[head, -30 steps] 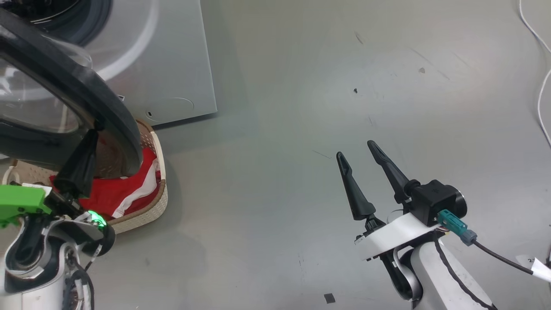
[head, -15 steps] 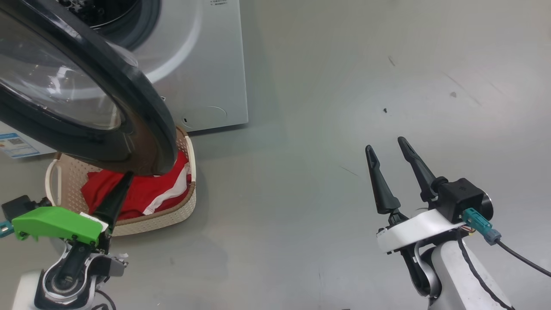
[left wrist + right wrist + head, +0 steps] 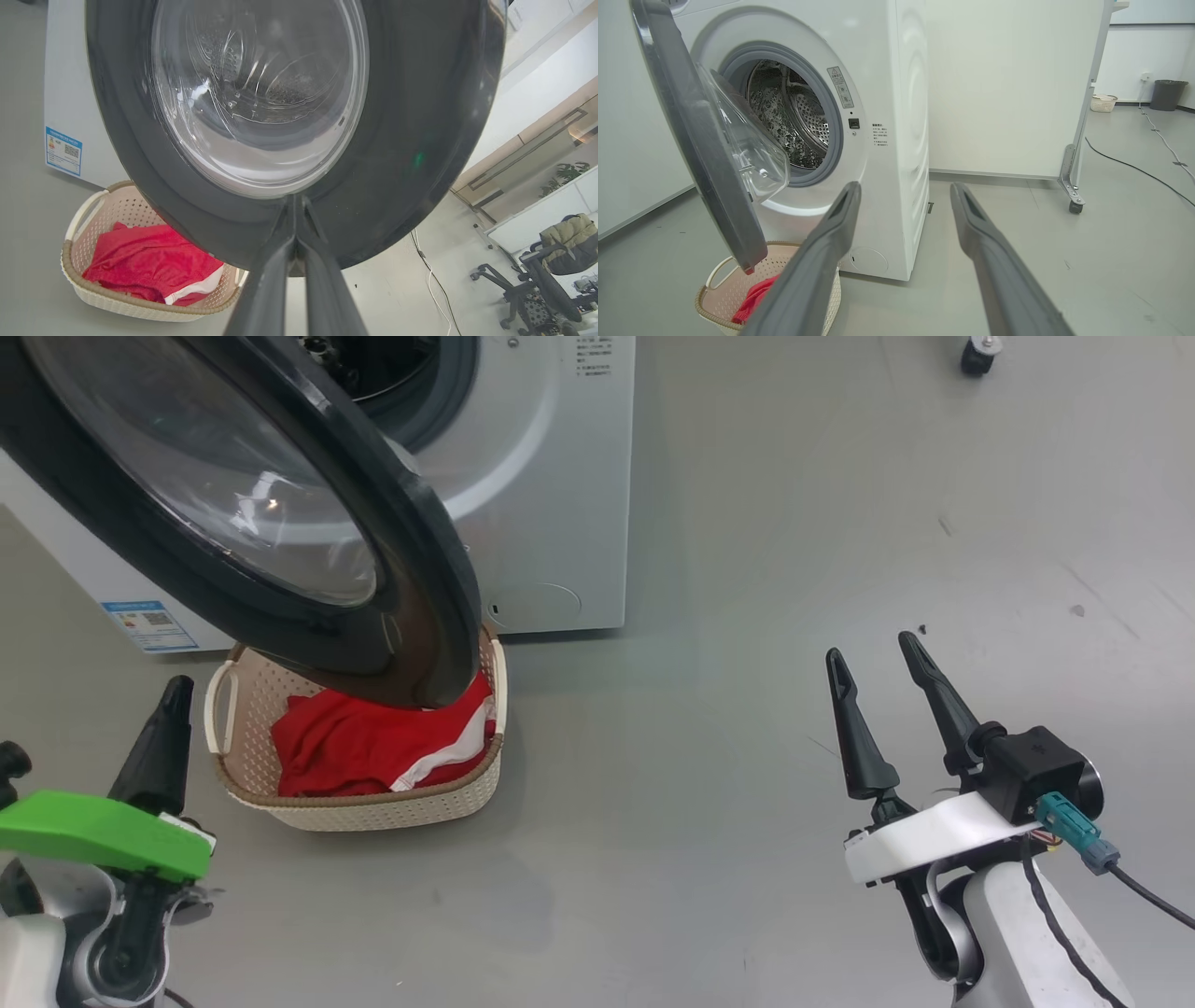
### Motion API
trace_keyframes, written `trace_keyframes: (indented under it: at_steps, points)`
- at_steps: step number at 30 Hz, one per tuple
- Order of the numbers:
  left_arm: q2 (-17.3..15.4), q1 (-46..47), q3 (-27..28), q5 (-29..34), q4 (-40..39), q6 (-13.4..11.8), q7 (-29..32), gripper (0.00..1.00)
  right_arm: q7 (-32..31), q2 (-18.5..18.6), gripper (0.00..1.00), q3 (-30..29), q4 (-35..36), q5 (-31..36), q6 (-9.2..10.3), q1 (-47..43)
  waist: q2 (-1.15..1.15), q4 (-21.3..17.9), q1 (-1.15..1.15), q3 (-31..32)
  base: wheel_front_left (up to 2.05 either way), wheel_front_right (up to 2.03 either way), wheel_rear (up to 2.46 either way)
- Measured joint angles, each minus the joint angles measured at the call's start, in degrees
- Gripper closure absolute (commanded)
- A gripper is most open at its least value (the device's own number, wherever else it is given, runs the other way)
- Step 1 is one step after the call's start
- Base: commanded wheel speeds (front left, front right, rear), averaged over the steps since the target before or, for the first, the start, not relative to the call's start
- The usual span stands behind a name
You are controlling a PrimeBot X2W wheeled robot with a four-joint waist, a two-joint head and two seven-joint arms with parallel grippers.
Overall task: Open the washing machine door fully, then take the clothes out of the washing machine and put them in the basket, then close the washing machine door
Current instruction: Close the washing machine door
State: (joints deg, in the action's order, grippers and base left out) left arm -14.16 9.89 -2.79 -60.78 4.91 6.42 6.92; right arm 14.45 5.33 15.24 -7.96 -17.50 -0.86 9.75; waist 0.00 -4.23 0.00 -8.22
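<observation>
The white washing machine (image 3: pixel 560 476) stands at the top of the head view, its black-rimmed glass door (image 3: pixel 411 551) swung partly open over the cream basket (image 3: pixel 373 812). Red clothes (image 3: pixel 364 747) with white trim lie in the basket. My left gripper (image 3: pixel 179 683) is shut and holds nothing, left of the basket and apart from the door; in the left wrist view my left gripper (image 3: pixel 295 200) points at the door's (image 3: pixel 411 116) lower rim. My right gripper (image 3: pixel 870 646) is open over bare floor to the right. The right wrist view shows the drum (image 3: pixel 794 116) with no clothes in its visible part.
A blue sticker (image 3: pixel 149 623) marks the machine's side. A white partition on a castor (image 3: pixel 1069 196) stands right of the machine, with a black cable (image 3: pixel 1134 168) on the floor beyond. A white cable (image 3: pixel 430 280) and an office chair (image 3: pixel 537 275) lie behind the door.
The head camera has moved, shifting the whole picture down and right. My left gripper, which was up against the door's rim, now sits left of the basket. The right gripper stays open.
</observation>
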Motion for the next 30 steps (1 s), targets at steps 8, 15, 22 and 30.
trace_keyframes:
  at_steps: [8, 15, 22, 30]
  points:
    - [-1.7, -1.4, -2.0, 10.8, -1.7, 0.0, -8.2, 1.0, 0.0, 0.1, 0.0, -0.3, 0.2, 0.0, -0.05, -1.2, 0.0, 3.0, 0.0, 1.2, 0.0, 0.0, 0.0]
    - [-1.9, -3.7, -2.9, 17.5, -2.0, 0.0, -15.0, 1.0, 0.0, 0.0, 0.0, 0.0, 0.4, 0.5, -0.59, -1.2, 0.0, 5.1, 0.0, 1.5, 0.0, 0.0, 0.0]
    - [-2.4, -6.4, -4.1, 22.0, -1.5, 0.0, -19.6, 1.0, 0.0, 0.0, 0.0, 0.0, 0.4, 0.5, -0.86, -1.3, 0.0, 5.3, 0.0, 1.5, 0.0, 0.0, 0.0]
    - [-2.8, -7.5, -6.2, 28.0, -1.6, 0.0, -20.7, 1.0, 0.0, -0.1, 0.0, 0.0, 0.4, 0.5, -1.11, -2.1, 0.0, 5.0, 0.0, 1.7, 0.0, 0.0, 0.0]
